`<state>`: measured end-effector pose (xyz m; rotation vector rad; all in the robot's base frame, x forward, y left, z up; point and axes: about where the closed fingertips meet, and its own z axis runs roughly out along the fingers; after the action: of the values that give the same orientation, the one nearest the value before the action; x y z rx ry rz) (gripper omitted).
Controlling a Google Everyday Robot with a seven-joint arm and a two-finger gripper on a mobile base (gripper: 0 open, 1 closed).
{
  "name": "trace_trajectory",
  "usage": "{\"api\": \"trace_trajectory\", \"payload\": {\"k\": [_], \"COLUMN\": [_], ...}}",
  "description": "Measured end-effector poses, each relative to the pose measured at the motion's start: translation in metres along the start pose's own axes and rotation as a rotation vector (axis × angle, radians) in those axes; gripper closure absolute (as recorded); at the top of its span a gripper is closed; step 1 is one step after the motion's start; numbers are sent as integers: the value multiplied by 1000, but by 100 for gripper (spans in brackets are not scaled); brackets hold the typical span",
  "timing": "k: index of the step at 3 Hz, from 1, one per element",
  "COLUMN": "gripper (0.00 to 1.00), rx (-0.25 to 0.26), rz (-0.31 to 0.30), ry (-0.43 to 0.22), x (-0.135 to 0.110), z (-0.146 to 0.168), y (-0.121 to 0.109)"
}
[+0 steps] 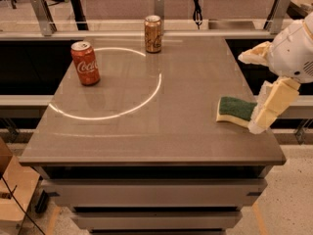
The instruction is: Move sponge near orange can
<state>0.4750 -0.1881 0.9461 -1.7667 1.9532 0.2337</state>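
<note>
1. The gripper (248, 92) hangs at the table's (146, 146) right edge, below the rounded white body of the arm (296, 53), which enters from the right side of the view.
2. Its two pale yellow fingers stand spread apart: the upper one (254, 54) points left over the table's edge, and the lower one (271, 104) slants down toward the tabletop. Nothing is held between them.
3. The sponge (235, 110) lies flat on the table just beside the lower finger, on its left, green side up over the pale foam base. The tip of that finger overlaps the sponge's right end in the view; I cannot tell whether they touch.
4. The orange can (153, 34) stands upright well apart from the gripper, far to its left and toward the table's back edge. The sponge is nowhere near it.
5. A red Coca-Cola can (85, 63) stands upright farther left still, in the table's back left part, the farthest object from the gripper.
6. A thin bright ring of light (149, 97) lies on the tabletop between the gripper and the red can. The orange can stands at the ring's far rim, while the sponge lies outside it on the gripper's side.
</note>
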Motion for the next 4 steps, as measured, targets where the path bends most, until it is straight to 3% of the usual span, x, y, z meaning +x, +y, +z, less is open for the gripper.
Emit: {"api": "trace_trajectory", "payload": {"k": [2,4], "gripper": [0,0], "rx": [26,-15], "rz": [111,184], "ry": [-64,19], "x": [19,53], "z": [38,95], "y": [-35,-60]}}
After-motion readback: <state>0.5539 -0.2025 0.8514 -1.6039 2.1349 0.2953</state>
